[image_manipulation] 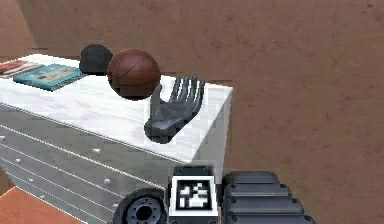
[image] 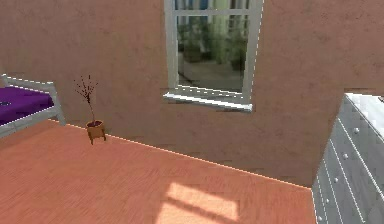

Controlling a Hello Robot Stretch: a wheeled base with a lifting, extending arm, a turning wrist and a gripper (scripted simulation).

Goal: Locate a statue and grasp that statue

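A dark grey statue [image_manipulation: 172, 108] shaped like an upright hand with spread fingers stands on the white dresser [image_manipulation: 70, 140], near its top's right front corner. Low in the arm side view, below the statue, I see a white square marker [image_manipulation: 195, 193] and to its right the gripper's dark body [image_manipulation: 143, 210] at the bottom edge. The gripper's far end is not made out, so I cannot tell whether it holds anything.
Also on the dresser top are a brown basketball [image_manipulation: 133, 72], a dark round thing [image_manipulation: 95, 58] and flat books [image_manipulation: 45, 72]. The forward view has a purple-covered bed [image: 22, 103], a potted twig plant [image: 93, 122], a window [image: 212, 50], the dresser [image: 352, 160] and wooden floor.
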